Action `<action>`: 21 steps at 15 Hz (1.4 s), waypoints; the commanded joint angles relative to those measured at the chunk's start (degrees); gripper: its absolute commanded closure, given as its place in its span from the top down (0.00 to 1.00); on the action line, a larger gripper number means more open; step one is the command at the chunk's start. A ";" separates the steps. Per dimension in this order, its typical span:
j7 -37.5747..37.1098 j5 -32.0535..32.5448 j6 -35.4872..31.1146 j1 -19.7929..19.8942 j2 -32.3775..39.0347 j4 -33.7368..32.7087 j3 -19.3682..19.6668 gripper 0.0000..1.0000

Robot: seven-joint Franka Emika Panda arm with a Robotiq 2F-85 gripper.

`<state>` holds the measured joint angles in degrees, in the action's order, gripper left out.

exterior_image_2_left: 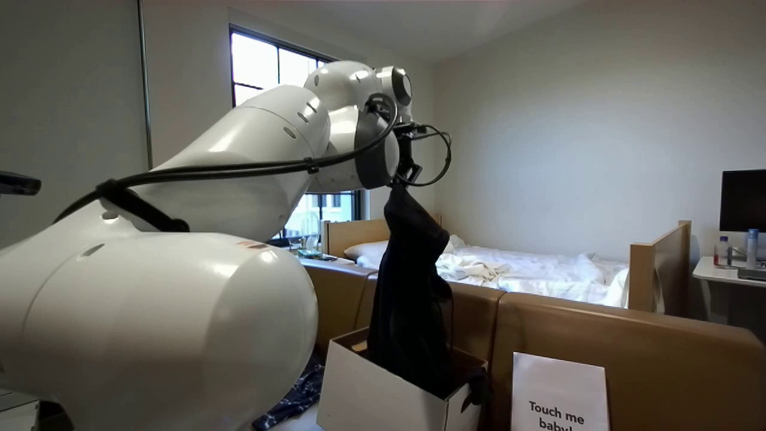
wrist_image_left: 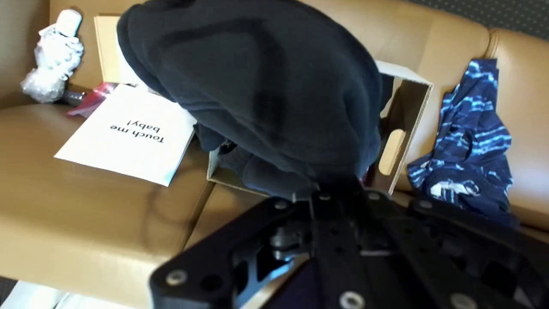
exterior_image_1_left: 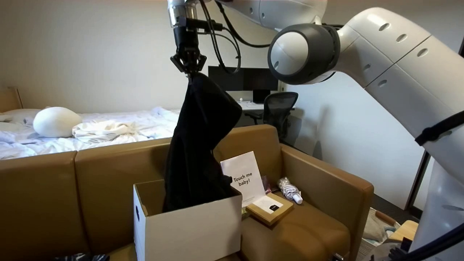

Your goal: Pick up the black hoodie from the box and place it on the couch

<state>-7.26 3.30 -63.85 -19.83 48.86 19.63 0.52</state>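
Gripper [exterior_image_1_left: 189,74]: it was pinched closed on the top of the black hoodie [exterior_image_1_left: 197,145]
Black hoodie: it hung in long folds, its lower part inside the white box [exterior_image_1_left: 192,232], a bit lapping over the end rim
White box: it stood on the brown couch [exterior_image_1_left: 322,177]
White card [wrist_image_left: 126,133]: it was just beside the white box (it read "Touch me baby!")
Blue patterned garment [wrist_image_left: 467,137]: it lay on the brown couch, past the white box's opposite end

Couch [exterior_image_1_left: 40,192]: faced frontally, slightly from above, in both exterior views.
Bed [exterior_image_2_left: 556,278]: their shared background.
Arm [exterior_image_2_left: 149,311]: very near, filling the left foreground of an exterior view.
Claw [wrist_image_left: 328,195]: wrist view looks steeply down past it.
Box [exterior_image_1_left: 192,228]: shared by all three; foreground in an exterior view.
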 commanded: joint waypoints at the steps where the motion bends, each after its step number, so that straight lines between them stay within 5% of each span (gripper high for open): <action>1: -0.88 1.50 -0.88 0.54 -7.02 -0.08 0.84 0.05; 8: 0.59 5.88 -0.37 3.86 -17.53 -0.20 3.90 0.05; 21: -6.25 3.20 -11.67 23.13 -23.15 -0.18 5.45 0.05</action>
<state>-8.94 7.71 -71.54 0.70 26.94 19.44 5.48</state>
